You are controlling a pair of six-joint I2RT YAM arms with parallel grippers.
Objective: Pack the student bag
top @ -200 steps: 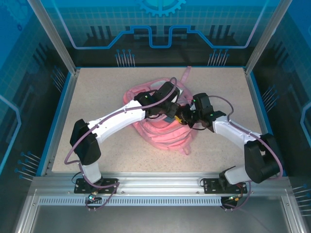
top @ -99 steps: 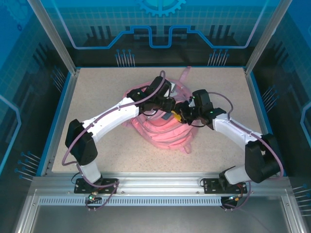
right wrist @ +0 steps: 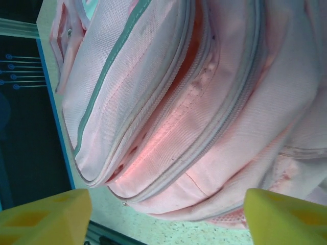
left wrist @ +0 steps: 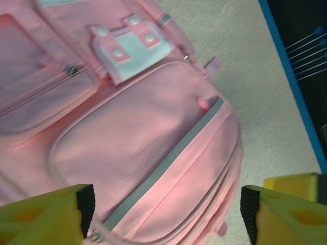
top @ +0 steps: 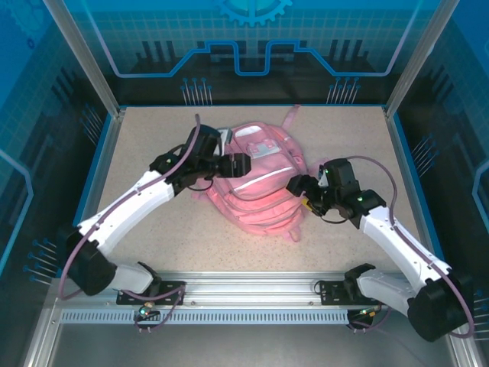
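Left hand (top: 240,164) and right hand (top: 295,185), both spread, flanking one student bag (top: 258,195)

Speckled beige tabletop (top: 153,145), kinda like fake stone, with a thin blue trim (top: 98,180) running round its edges. Silver aluminium posts (top: 82,57) rise at the far corners, and a see-through blue panel (top: 252,46) with circuit lines and a gear sits at the far side. Slotted metal rail (top: 252,315) along the near edge.

The top camera looks down from above the table's (top: 229,245) near edge; both wrist cameras (close in) share its student bag (top: 256,195).
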